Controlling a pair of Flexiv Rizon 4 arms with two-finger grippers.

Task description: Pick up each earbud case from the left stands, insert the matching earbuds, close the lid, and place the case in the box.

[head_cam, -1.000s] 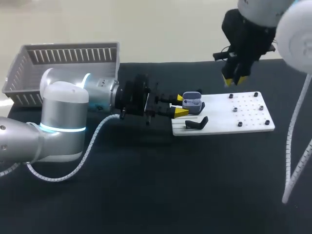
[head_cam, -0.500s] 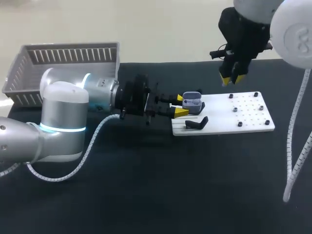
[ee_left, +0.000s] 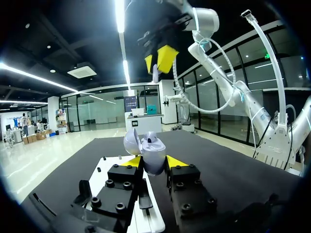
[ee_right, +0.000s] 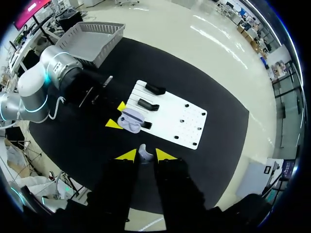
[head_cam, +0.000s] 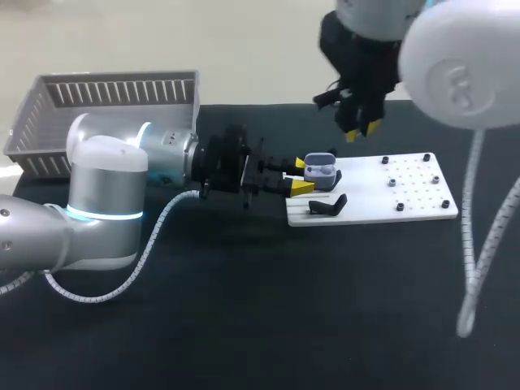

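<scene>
The lavender earbud case, lid open, sits between the yellow tips of my left gripper, which is shut on it at the left end of the white board. In the left wrist view the case fills the gap of that gripper. Higher up and to the right of it hangs my right gripper, shut on a small white earbud; the same right gripper shows overhead from the left wrist. From the right wrist the case lies below, ahead of the right gripper.
A black stand stays on the board beside the case. Small black pegs dot the board's right half. The grey slatted basket stands at the table's back left, behind my left arm.
My right arm has swung left with the earbud, from over the board's right part toward the case. The left arm and the case have not moved.
</scene>
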